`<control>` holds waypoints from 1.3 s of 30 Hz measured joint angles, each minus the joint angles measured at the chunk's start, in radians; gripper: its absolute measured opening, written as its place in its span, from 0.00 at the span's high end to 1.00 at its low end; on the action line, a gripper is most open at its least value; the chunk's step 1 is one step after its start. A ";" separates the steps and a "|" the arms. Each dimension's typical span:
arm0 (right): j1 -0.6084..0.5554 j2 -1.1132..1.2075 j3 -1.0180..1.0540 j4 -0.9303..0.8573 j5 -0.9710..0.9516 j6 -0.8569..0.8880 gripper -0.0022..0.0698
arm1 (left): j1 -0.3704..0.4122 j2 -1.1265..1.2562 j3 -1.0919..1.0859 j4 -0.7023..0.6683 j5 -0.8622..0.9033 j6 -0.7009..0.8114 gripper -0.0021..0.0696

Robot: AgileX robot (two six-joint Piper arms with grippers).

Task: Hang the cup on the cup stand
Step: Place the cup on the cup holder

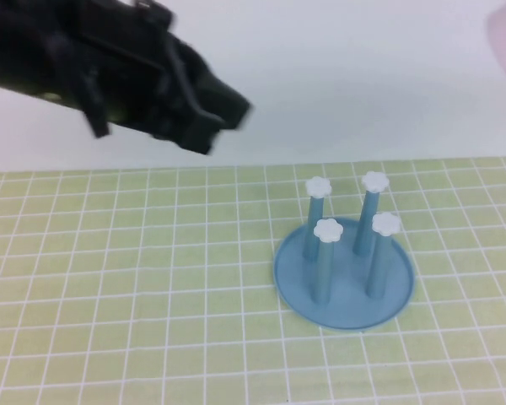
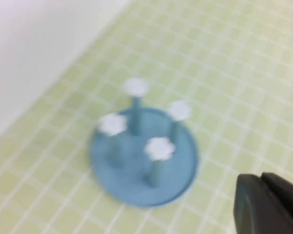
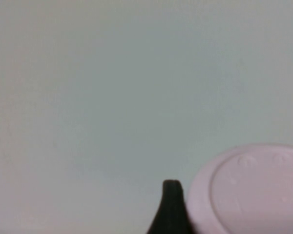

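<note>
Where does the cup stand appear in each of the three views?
High view: the cup stand sits right of centre on the green grid mat, below and right of the shut left gripper.
Left wrist view: the stand is in the middle of the picture, on the same mat.
Right wrist view: not in it; only the pink cup beside the right gripper.
Shared landmark: the stand's white flower caps, seen in the high and left wrist views.

Light: bright, even, diffuse | Shadows: faint and soft around the cup stand point(image 1: 344, 291) on the counter point(image 1: 135, 295) | Glare: not seen | Blur: left end effector point(image 1: 228, 114) smeared at upper left of the high view; left wrist view soft throughout; cup point(image 3: 254, 192) out of focus, lower right of the right wrist view
</note>
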 joint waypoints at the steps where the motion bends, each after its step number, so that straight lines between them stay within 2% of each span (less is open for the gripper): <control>1: 0.000 0.052 -0.038 -0.022 -0.004 -0.001 0.17 | 0.000 -0.023 0.011 0.029 -0.010 -0.006 0.97; 9: 0.014 0.383 -0.285 -0.198 -0.035 -0.002 0.17 | 0.000 -0.193 0.163 0.186 -0.064 -0.075 0.97; 14: 0.055 0.529 -0.400 -0.281 -0.035 -0.026 0.17 | 0.000 -0.295 0.290 0.267 -0.168 -0.156 0.97; 22: 0.162 0.658 -0.463 -0.290 -0.026 -0.183 0.17 | 0.000 -0.445 0.471 0.396 -0.295 -0.276 0.97; 28: 0.234 0.750 -0.465 -0.259 0.022 -0.309 0.17 | 0.000 -0.539 0.594 0.413 -0.375 -0.283 0.97; 32: 0.260 0.810 -0.465 -0.255 0.041 -0.338 0.17 | 0.000 -0.575 0.651 0.416 -0.427 -0.335 0.97; 39: 0.279 0.900 -0.470 -0.245 0.049 -0.359 0.17 | 0.000 -0.579 0.704 0.415 -0.430 -0.334 0.97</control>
